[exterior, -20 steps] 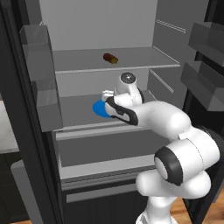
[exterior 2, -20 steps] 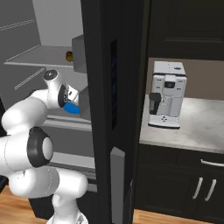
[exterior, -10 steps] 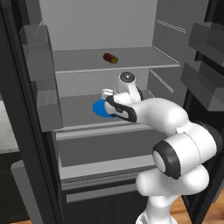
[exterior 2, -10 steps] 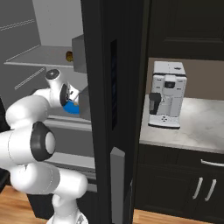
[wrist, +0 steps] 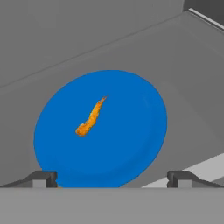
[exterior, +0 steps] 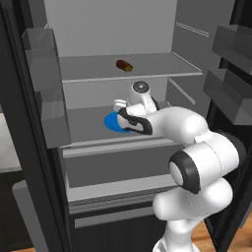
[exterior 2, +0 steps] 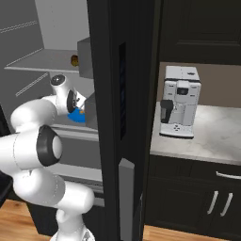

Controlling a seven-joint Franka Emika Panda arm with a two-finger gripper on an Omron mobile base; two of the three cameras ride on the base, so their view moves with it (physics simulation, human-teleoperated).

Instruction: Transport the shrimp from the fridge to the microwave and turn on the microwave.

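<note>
The arm has pushed a little deeper into the fridge (exterior: 123, 69), so the spread, empty gripper (wrist: 111, 175) now hangs above the blue plate (wrist: 131, 144). The shrimp (wrist: 90, 118) lies just ahead of its 2 fingertips (wrist: 43, 177); descent likely comes next.

I see a round blue plate (wrist: 100, 131) lying flat on a grey shelf. One shelf above it lies a small dark brown-red oblong bit of food (exterior: 124, 65). Off to the right, a white and black coffee machine (exterior 2: 179, 101) stands upright on a pale stone counter (exterior 2: 207, 136), above dark cabinets (exterior 2: 197, 202).
</note>
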